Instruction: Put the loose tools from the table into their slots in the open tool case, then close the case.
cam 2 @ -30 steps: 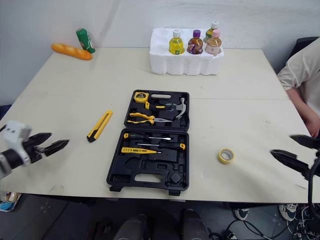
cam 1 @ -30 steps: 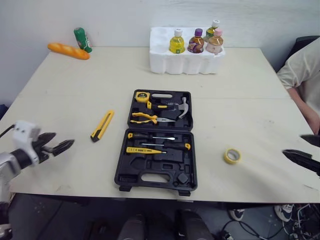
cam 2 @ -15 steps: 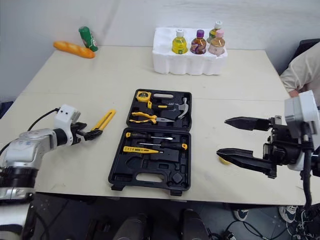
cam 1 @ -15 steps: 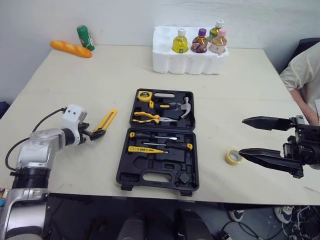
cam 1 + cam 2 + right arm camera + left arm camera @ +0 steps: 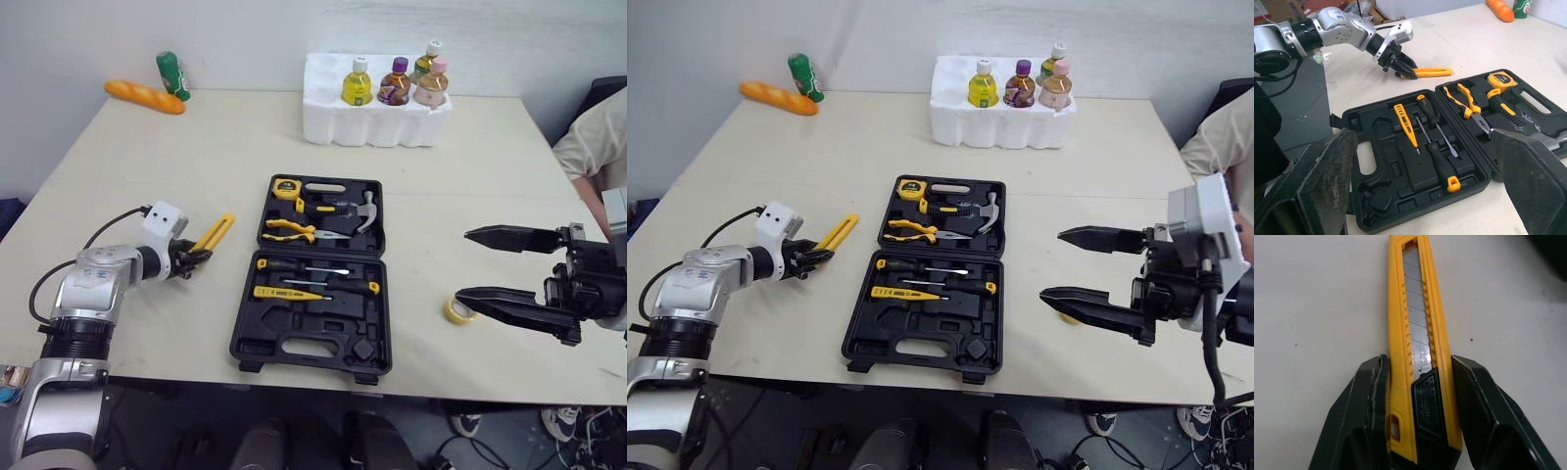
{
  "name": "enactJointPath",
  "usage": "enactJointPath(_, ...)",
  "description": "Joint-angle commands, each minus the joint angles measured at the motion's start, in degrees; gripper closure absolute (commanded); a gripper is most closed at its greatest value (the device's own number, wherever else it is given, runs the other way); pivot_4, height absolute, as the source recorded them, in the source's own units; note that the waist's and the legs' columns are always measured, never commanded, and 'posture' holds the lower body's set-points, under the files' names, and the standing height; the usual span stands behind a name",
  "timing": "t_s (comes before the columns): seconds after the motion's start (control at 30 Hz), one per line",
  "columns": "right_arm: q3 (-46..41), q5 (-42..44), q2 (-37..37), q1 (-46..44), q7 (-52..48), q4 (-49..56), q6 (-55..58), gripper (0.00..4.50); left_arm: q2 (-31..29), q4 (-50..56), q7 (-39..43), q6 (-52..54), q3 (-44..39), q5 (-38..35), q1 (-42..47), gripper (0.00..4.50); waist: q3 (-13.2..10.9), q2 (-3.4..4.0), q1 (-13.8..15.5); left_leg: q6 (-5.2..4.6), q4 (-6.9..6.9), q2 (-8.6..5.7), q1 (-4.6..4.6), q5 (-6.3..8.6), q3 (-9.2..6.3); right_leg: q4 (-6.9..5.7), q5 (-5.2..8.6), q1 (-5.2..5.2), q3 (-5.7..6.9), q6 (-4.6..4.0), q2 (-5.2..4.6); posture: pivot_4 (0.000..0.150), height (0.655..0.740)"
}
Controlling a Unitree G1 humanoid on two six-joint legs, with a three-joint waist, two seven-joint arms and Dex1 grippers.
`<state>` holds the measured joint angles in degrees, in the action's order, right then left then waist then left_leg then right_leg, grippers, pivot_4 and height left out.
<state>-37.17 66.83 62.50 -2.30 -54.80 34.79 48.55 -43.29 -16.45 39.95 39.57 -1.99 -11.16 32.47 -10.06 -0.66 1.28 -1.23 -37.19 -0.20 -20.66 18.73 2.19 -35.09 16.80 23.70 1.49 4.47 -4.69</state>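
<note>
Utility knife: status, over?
Left hand shut on utility knife, flat on table. Right hand open wide by tape roll. Tool case open, nothing in between.

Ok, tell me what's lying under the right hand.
A yellow tape roll lies on the table beneath the open right hand. The hand's lower finger covers part of the ring, more so in the right eye view.

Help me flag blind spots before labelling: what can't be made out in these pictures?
Tape roll: eye views, partly behind the right gripper's lower finger.
Utility knife: left wrist view, rear end cut off by the picture edge; eye views, left gripper covers that end.
Person: eye views, cut off by the right edge.
Bottle labels: eye views, too small to read.
</note>
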Motion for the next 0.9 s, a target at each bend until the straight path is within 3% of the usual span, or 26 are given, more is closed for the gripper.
enactJointPath(0.03, -4.00, 1.38, 0.92, 2.26, -1.14, 1.89, 1.17, 0.00, -6.65, 14.06, 11.24, -0.09, -0.92, -4.98, -1.63, 3.10, -0.09, -0.17, -0.32, 0.11, 0.00, 0.01, -0.10, -0.06, 0.00, 0.01, 0.00, 0.09, 0.00, 0.00, 0.01, 0.150, 0.7367)
enactJointPath(0.17, -5.54, 0.38, 0.43, 6.08, -2.84, 3.28, 1.56, 0.00, -11.89, 28.43, 23.58, 3.25, 4.02, -11.39, -1.84, 3.10, -0.07, -0.15, -0.29, 0.36, -0.11, 0.02, -0.54, -0.19, -0.05, 0.11, -0.01, 0.30, 0.08, 0.01, 0.00, 0.150, 0.7367)
enactJointPath(0.3, -3.98, 0.52, -0.73, 9.20, -1.59, 5.62, 1.78, 0.00, -11.34, 35.29, 29.53, 6.46, 12.93, -12.91, 2.92, 3.10, -0.08, -0.12, 0.25, 0.28, -0.18, -0.02, -0.55, -0.17, -0.12, 0.31, -0.01, 0.17, 0.05, 0.01, 0.00, 0.150, 0.7367)
enactJointPath(0.53, -3.24, -0.80, -2.86, 14.87, 0.97, 9.45, 1.44, 0.00, -5.05, 31.36, 28.79, 3.73, 27.28, -3.05, 10.41, 3.10, -0.08, -0.13, -0.06, -0.13, -0.26, -0.02, -0.42, -0.10, -0.08, 0.00, -0.06, 0.11, -0.07, 0.09, 0.16, 0.150, 0.7367)
enactJointPath(0.73, -5.82, -1.75, -4.87, 20.31, 2.37, 11.85, 0.88, 0.00, -2.17, 30.21, 30.33, 2.36, 31.60, -0.16, 11.41, 3.10, -0.09, -0.14, 0.07, -0.19, -0.50, -0.01, -0.52, -0.12, -0.08, -0.08, -0.05, 0.12, -0.07, 0.11, 0.25, 0.150, 0.7367)
enactJointPath(0.9, -6.83, -2.56, -5.92, 23.01, 3.13, 12.90, 0.17, 0.00, -3.26, 30.25, 31.05, 0.25, 32.88, 2.15, 10.02, 3.10, -0.09, -0.14, 0.01, -0.36, -0.76, 0.00, -0.53, -0.02, -0.08, -0.09, -0.09, 0.02, -0.11, 0.18, 0.22, 0.150, 0.7367)
